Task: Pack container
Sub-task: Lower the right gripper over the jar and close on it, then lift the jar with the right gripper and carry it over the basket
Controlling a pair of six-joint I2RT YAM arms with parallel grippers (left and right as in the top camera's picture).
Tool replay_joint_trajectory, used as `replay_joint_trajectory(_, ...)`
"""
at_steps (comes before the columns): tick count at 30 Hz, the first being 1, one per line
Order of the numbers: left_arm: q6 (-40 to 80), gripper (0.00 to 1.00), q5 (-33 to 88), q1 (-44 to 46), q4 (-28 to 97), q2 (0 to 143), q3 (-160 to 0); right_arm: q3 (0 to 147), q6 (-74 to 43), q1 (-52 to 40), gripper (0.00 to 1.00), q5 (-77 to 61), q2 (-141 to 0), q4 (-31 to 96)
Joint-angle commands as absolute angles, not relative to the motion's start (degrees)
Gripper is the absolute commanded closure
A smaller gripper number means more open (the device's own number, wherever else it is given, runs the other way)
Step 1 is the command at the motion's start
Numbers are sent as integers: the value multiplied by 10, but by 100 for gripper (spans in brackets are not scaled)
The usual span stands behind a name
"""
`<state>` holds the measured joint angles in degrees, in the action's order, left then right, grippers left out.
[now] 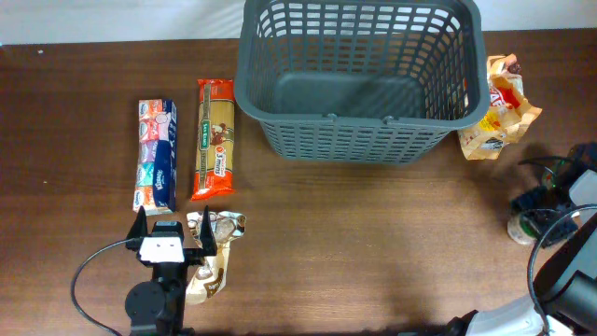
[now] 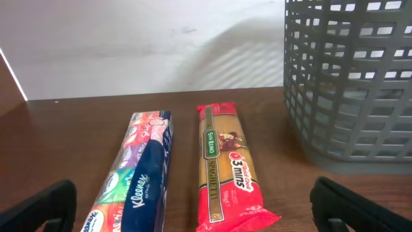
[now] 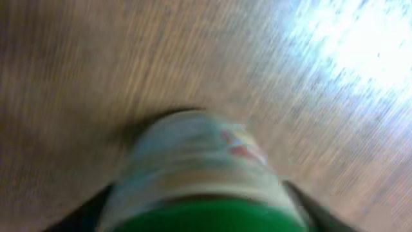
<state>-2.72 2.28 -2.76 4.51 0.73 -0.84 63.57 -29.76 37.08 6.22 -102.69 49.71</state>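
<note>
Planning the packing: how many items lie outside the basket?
5: tissues, spaghetti left of basket; foil packet by left tool; snack bag right of basket; jar by right tool.

On my brown worktop (image 1: 373,252), a Kleenex tissue pack (image 1: 156,154) and a red spaghetti packet (image 1: 214,138) lie side by side towards nine o'clock. I see a crumpled cream-and-brown pouch (image 1: 227,224) at seven o'clock, an orange snack bag (image 1: 499,107) at two, and a blurred green-lidded jar (image 3: 199,174) at four.
</note>
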Motion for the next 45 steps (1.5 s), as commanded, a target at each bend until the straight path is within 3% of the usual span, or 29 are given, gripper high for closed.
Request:
replay_joint_trajectory(1,-22,1,19,-31,46,3,-5,629,-302,373,68,63,-1036,497)
replay_joint_trajectory(5,-22,1,19,-31,46,3,-5,629,-302,373,96,72,-1036,501)
replay_joint_trajectory(18,-22,1,19,-31,46,3,-5,665,-302,373,96,73,-1020,556)
replay_joint_trajectory(28,-22,1,19,-31,46,3,-5,897,-241,371,96,65,-937,702)
replay_joint_trajectory(35,-22,1,19,-31,46,3,-5,1082,-210,358,96,-58,-874,752)
replay_joint_trajectory(38,-22,1,19,-31,46,3,-5,1147,-210,328,96,-109,-847,743)
replay_joint_trajectory(45,-22,1,19,-31,46,3,-5,1231,-210,155,96,-131,-808,667)
